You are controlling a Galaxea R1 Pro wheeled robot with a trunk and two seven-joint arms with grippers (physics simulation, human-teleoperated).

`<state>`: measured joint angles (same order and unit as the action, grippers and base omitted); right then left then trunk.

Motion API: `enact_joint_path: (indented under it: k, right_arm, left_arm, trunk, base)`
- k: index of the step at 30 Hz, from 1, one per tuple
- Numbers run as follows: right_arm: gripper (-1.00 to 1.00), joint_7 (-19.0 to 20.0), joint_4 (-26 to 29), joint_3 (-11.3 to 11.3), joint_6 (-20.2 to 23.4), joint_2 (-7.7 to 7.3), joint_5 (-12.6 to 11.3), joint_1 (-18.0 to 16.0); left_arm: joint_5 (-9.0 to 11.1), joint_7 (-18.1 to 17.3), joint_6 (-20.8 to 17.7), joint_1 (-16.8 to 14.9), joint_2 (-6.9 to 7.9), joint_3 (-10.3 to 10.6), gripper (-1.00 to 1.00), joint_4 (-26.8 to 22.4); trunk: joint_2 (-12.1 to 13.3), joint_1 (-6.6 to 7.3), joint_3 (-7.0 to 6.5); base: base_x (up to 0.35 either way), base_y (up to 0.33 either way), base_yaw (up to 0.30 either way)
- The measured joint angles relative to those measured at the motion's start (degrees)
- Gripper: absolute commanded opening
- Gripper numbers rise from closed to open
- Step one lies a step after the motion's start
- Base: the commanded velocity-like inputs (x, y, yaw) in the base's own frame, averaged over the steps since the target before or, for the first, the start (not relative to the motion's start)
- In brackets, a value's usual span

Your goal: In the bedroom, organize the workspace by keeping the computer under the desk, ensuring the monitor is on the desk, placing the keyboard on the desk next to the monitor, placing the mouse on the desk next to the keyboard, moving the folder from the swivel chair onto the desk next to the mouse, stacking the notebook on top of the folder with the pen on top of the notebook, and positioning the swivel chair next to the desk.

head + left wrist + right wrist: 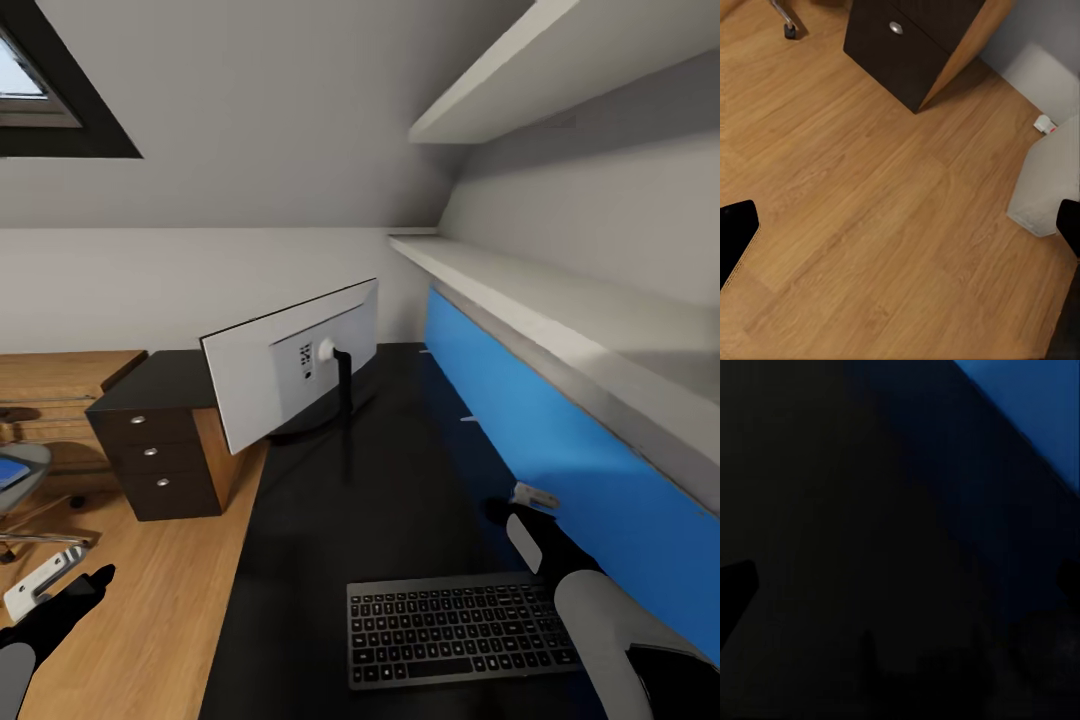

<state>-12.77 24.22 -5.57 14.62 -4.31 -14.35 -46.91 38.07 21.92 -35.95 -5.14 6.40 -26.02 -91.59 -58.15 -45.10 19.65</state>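
Right gripper (500, 512) hovers over the desk (400, 520), just beyond the keyboard (455, 632); we cannot tell its jaw state. Monitor (290, 362) stands farther ahead, back toward us. Left gripper (95, 580), fingers apart, hangs empty over the floor (870, 225).

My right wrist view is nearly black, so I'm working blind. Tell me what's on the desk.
Observer: The keyboard lies flat on the desk.
Operator: Report the monitor.
Observer: The monitor stands further back on the desk, its white back toward the head camera.
Operator: Find the folder.
Observer: The folder shows as a blue patch on the chair seat, at the head view's far left edge.
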Motion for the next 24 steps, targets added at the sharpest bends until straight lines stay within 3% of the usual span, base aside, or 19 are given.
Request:
enact_joint_path:
  k: [9,24]
  right_arm:
    - [1.00,-0.1,0.0,0.0,0.0,0.01,0.0,0.0]
    - [1.00,-0.2,0.0,0.0,0.0,-0.07,0.0,0.0]
  left_arm:
    - [0.0,0.0,0.0,0.0,0.01,0.0,1.00,0.0]
    - [0.0,0.0,0.0,0.0,0.01,0.0,1.00,0.0]
  trunk:
    - [0.0,0.00,0.00]
    - [0.0,0.00,0.00]
  base:
    - [0.000,0.230,0.000]
    - [0.000,0.004,0.000]
